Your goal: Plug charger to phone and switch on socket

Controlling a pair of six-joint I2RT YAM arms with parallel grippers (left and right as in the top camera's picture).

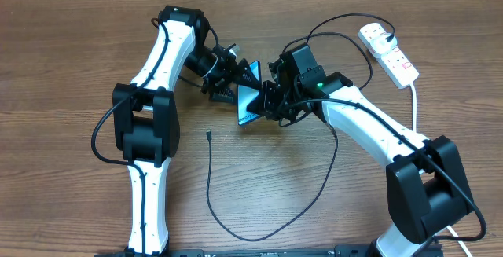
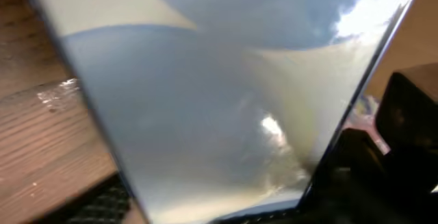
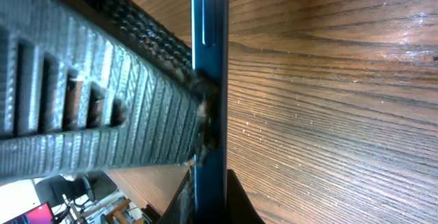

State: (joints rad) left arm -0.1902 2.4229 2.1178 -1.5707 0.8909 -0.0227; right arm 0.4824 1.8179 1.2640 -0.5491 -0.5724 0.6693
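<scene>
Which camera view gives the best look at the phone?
Overhead: most of the phone shows, screen and outline together. The left wrist shows only its blurred screen filling the frame; the right wrist shows just its thin side edge.

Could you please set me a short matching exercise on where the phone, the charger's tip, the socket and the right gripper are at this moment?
Things:
1. phone
2. charger's connector tip
3. socket
4. right gripper

States:
A. white, lying at the far right of the table
B. lying loose on the wood, nothing holding it
C. shut on the thin edge of a thing
D. light blue face, tilted up between the two arms

Pairs: 1-D, 2-B, 3-A, 4-C
</scene>
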